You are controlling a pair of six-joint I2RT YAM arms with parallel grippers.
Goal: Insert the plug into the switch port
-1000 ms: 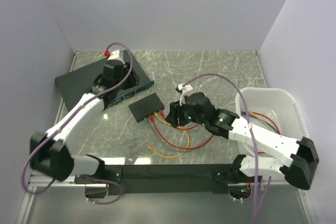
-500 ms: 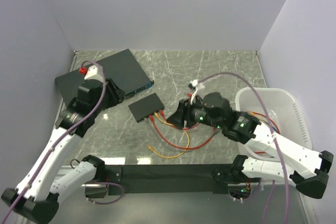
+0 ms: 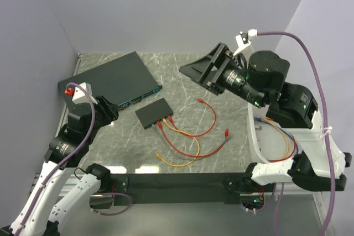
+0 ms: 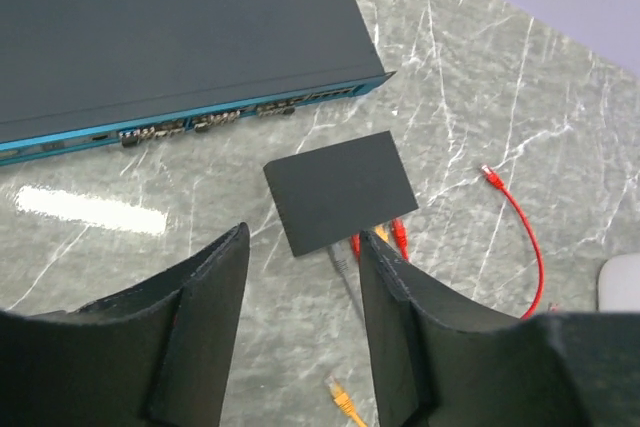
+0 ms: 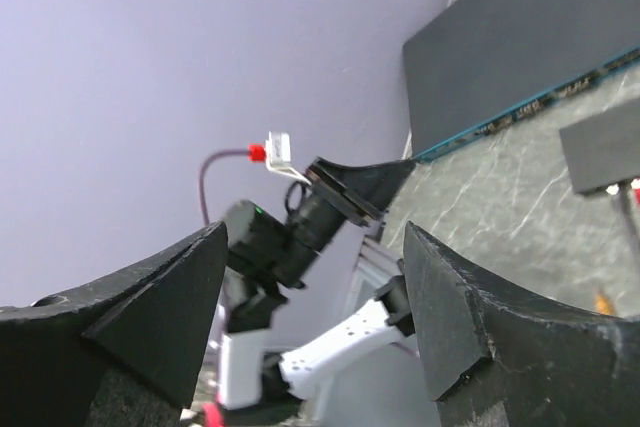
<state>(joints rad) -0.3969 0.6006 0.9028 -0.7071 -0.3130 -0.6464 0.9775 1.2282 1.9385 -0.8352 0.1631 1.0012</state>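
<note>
The small black box [image 3: 154,112] lies flat near the middle of the grey marble surface [image 3: 124,136]. Its ports are in the edge that faces the near right side, and the sockets themselves are too small to see. Several red and orange plugs [image 4: 378,237] sit against this edge, and their cables run away over the surface in loops. One red plug [image 3: 201,101] lies free to the right of the box, apart from it. One orange plug [image 3: 160,156] lies free nearer to the arm bases.

The left fingers [image 4: 210,327] hover over the surface to the near left of the box, not touching it. They stand apart and there is nothing between them; in the left wrist view the near corner of the box shows through the gap.

The right fingers [image 5: 470,317] are raised high above the far right part of the surface and point to the left. They are spread wide and they hold nothing.

Behind the box, at the far left, lies the large dark switch [image 3: 110,78] with a blue front strip. A white bin [image 3: 253,136] with more cables stands at the right edge.
</note>
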